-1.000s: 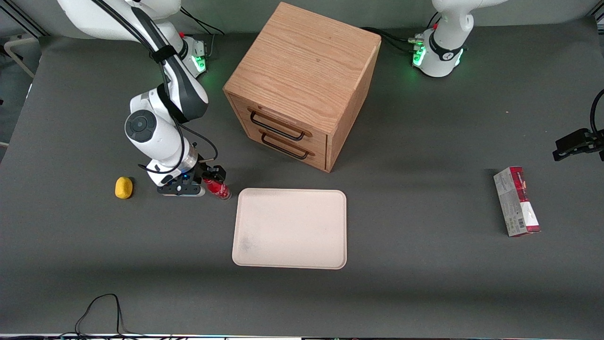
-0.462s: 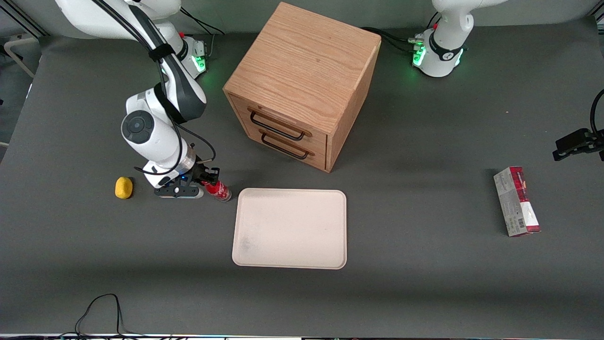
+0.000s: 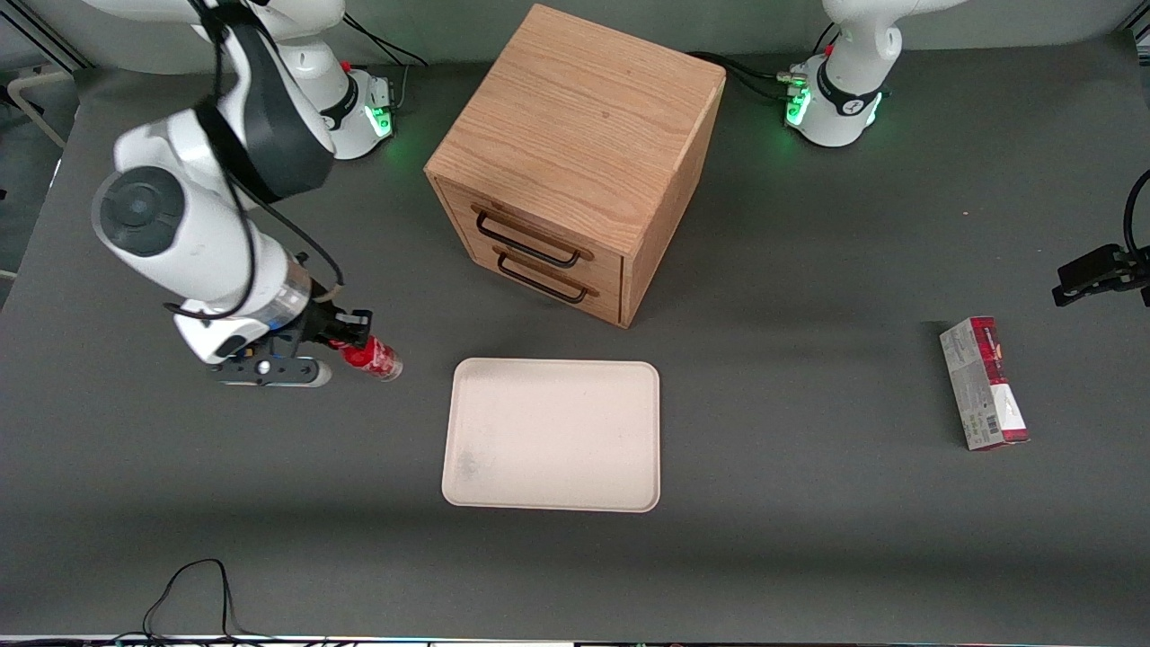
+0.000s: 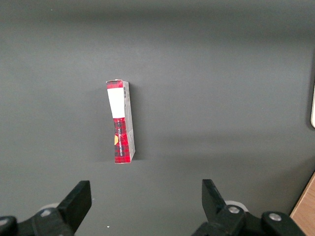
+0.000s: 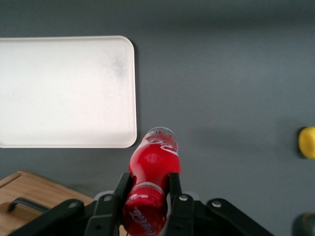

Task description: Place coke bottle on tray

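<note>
**Bottle gripped, clear of tray**

Seen only from the right wrist: yellow object (image 5: 307, 142) on the table. Gripper (image 3: 346, 341) clamped around the coke bottle (image 3: 373, 358) at its neck, held above the table beside the tray (image 3: 552, 435), toward the working arm's end.

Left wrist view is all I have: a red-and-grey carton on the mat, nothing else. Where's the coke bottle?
Observer: The coke bottle hangs above the table in the right arm's tool, toward the working arm's end, clear of the tray.
Operator: Grip solid?
Observer: In the right wrist view the fingers clamp the neck just below the red cap, with the clear base pointing away from the wrist.
Operator: Tray loaded?
Observer: No. The tray shows only grey smudges, and it sits nearer the front camera than the wooden drawer cabinet.
</note>
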Robot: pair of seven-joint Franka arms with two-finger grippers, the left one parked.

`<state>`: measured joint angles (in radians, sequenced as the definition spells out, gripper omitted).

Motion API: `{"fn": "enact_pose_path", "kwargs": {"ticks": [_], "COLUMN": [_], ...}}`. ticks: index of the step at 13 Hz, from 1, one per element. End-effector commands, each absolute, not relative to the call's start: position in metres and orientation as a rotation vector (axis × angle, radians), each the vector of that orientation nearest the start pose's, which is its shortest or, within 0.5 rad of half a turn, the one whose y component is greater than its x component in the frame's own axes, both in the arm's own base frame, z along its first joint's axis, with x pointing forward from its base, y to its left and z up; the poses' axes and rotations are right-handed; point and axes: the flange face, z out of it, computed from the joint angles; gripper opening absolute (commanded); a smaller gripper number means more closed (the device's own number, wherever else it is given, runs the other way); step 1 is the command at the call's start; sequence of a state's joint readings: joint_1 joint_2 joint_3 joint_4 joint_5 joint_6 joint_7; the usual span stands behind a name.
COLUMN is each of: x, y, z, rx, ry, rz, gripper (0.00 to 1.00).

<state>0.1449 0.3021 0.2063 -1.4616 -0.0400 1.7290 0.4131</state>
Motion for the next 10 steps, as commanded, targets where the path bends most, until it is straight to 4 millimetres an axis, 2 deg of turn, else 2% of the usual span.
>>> {"fn": "enact_pose_path", "kwargs": {"ticks": [1,2,5,6,8,10], "x": [0.66,0.666,0.687,0.695,0.709,0.715], "y": [0.219,0.231,0.268,0.278,0.284,0.296], "z": [0.538,0.537,0.501,0.476,0.434,0.395], "rx": [-3.112,-3.096,-3.032,-3.051,-3.068,-3.064], "ry": [0.003,-0.041,-0.1,-0.128,-0.155,-0.173], "rz": [0.055,0.035,-0.049,-0.074,-0.109,-0.114], "gripper": [0.14,0.15,0.16,0.16,0.16,0.16]}}
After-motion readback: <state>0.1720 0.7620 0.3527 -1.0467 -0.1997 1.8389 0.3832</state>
